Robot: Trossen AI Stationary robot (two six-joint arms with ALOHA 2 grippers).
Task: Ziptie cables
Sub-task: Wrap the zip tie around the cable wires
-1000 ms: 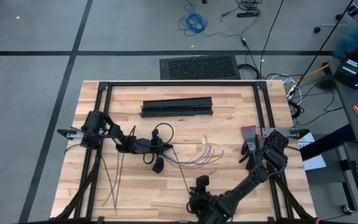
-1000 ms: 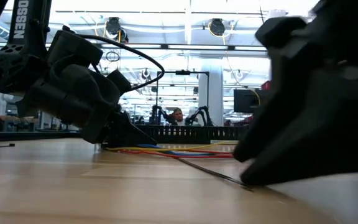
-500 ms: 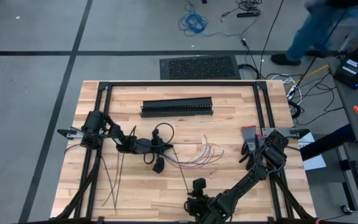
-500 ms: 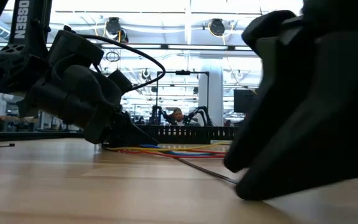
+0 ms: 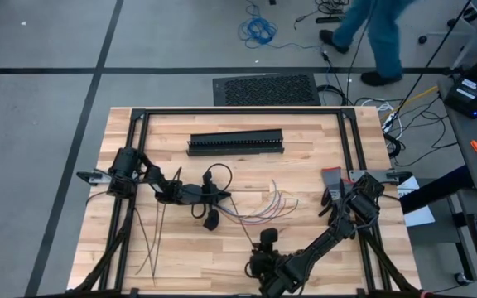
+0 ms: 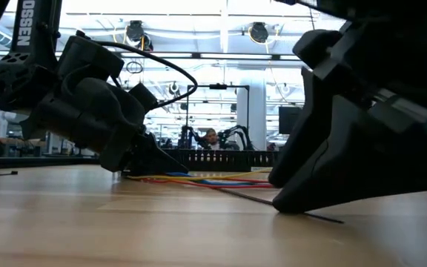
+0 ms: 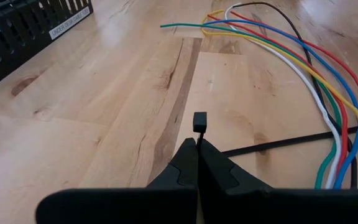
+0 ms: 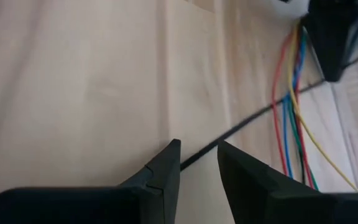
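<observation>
Right gripper [image 8: 197, 163] hovered with fingers apart astride a ziptie [image 8: 241, 127] on the tabletop [image 5: 305, 174], while the left gripper [image 7: 197, 146] pinched the same ziptie's head [image 7: 199, 121] beside the cables [image 7: 303, 68].

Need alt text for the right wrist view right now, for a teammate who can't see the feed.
The right gripper has its two dark fingers apart on either side of a thin black ziptie lying flat on the wooden table. The ziptie runs away toward the coloured cables, where the left gripper sits.

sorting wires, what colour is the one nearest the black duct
Green wire; clearest in the left wrist view.
</observation>
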